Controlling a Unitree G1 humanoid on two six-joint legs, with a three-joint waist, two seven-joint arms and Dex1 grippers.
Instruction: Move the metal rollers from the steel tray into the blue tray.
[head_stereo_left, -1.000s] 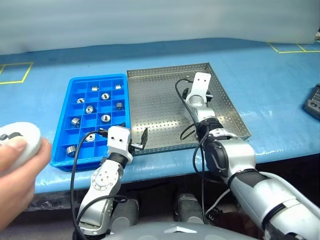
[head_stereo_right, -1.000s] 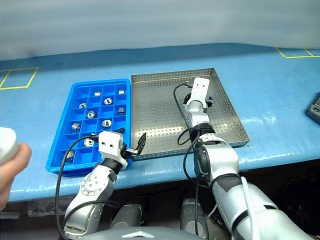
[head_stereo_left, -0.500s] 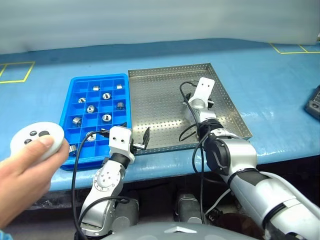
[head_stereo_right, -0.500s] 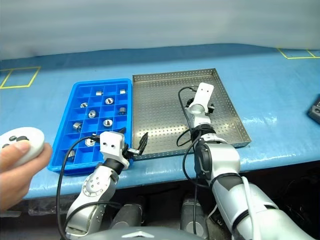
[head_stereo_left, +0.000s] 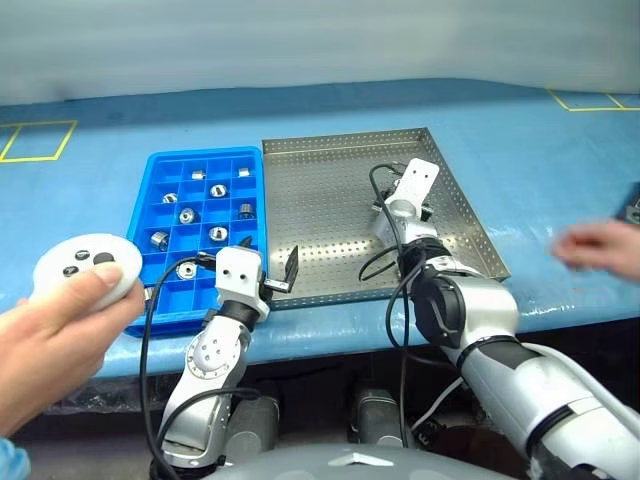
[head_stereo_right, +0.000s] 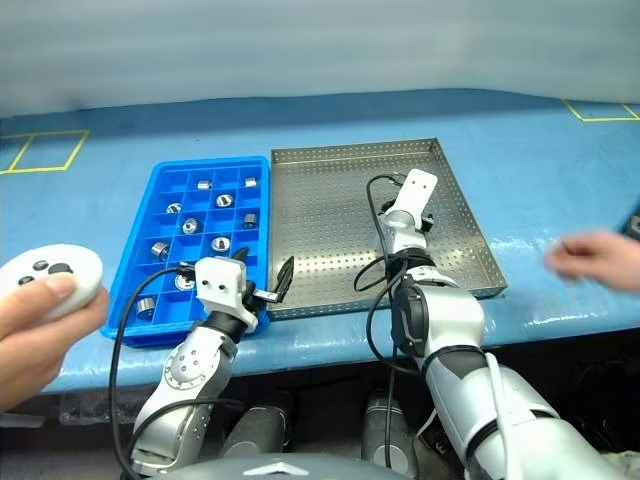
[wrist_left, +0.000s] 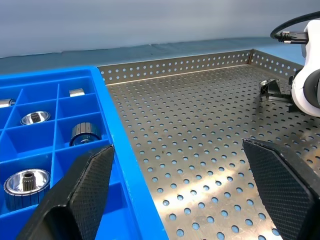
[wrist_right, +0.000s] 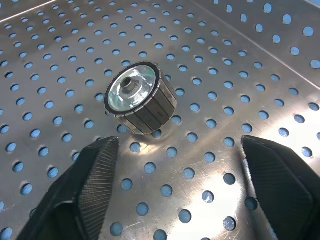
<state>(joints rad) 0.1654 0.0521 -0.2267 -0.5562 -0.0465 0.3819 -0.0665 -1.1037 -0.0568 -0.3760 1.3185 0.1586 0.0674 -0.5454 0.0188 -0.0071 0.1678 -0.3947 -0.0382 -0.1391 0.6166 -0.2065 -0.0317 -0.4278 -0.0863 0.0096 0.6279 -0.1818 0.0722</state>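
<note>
One of the metal rollers lies on its side on the perforated floor of the steel tray, just ahead of my right gripper. That gripper is open, with a black finger on either side and nothing between them. Several more metal rollers sit in compartments of the blue tray, which stands to the left of the steel tray. My left gripper hovers open and empty over the seam between the two trays, near their front edge.
A person's hand holds a white remote at the near left, beside the blue tray. Another hand reaches in over the blue table at the right. Cables loop over both my wrists.
The hand with the remote has risen further into view on the left, and a second hand has come in on the right. My right gripper has edged slightly rightward over the steel tray.
</note>
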